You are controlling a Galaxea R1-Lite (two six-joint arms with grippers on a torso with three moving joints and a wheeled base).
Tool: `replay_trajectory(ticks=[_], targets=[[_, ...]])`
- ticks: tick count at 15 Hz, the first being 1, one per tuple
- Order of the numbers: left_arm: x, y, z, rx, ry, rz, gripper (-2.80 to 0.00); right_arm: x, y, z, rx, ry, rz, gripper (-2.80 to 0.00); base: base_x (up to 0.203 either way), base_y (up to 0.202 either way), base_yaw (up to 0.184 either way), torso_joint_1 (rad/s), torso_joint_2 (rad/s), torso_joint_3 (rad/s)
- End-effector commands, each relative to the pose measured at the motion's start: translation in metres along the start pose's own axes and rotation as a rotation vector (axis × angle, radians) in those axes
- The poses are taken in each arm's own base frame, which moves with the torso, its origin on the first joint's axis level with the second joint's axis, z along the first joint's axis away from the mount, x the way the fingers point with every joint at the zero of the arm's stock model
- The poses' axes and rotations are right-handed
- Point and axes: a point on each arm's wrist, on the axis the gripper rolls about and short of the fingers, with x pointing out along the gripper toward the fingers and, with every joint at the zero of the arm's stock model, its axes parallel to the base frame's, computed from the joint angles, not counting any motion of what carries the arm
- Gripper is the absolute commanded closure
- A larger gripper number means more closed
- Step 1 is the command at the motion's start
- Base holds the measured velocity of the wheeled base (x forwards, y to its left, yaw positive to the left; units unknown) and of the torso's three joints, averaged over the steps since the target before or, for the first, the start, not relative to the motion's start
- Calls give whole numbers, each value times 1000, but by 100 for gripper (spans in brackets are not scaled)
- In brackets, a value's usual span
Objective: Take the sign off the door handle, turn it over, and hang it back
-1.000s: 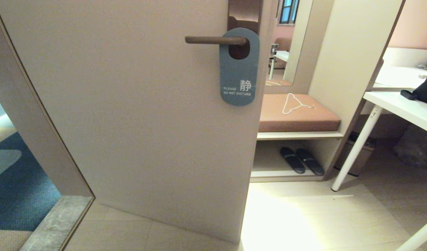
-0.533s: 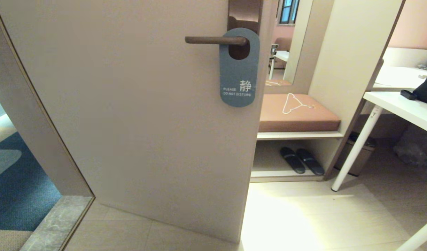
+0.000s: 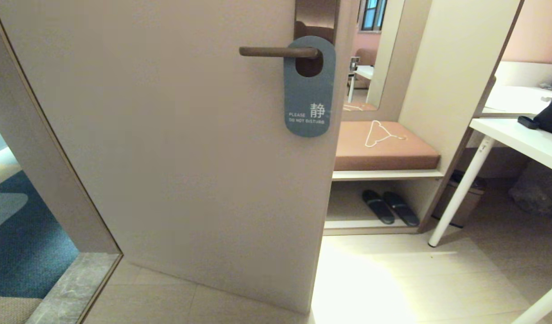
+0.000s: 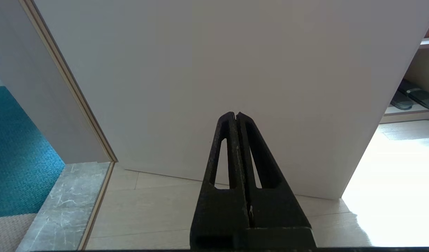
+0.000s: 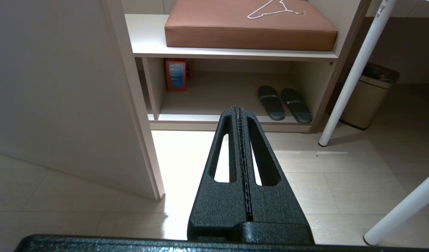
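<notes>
Sign (image 3: 309, 90) first: the slate-blue door hanger hangs from the door handle (image 3: 278, 51) in the upper middle of the head view, its oval hole threaded over the bronze lever close to the backplate (image 3: 315, 18), so the card drops flat against the pale door (image 3: 168, 135) with "PLEASE DO NOT DISTURB" facing out. By the look of it nothing of the task has begun; the off-white side is not showing. Neither arm appears in the head view. In its wrist view the left hand (image 4: 236, 114) sits low, fingers pressed together on nothing, pointing at the bare lower door panel well below the lever. The right hand (image 5: 238, 108), likewise pressed together and empty, points past the door's edge toward the slippers (image 5: 284, 103) on the low shelf. Above them a white wire coat hanger (image 3: 380, 132) lies on the brown bench cushion (image 3: 386, 150), apart from the job. My guess is that either hand must rise and spread before it can lift the card off the lever's free end.
</notes>
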Motion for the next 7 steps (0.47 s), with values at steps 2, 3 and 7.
replay_trajectory(ticks=[2, 3, 7], targets=[[0, 0, 0, 0, 2, 0, 0, 0, 0, 0, -1, 1, 0, 0, 0, 0, 0, 0, 0, 0], [0, 0, 0, 0, 1, 0, 0, 0, 0, 0, -1, 2, 0, 0, 0, 0, 0, 0, 0, 0], [0, 0, 0, 0, 1, 0, 0, 0, 0, 0, 1, 2, 0, 0, 0, 0, 0, 0, 0, 0]])
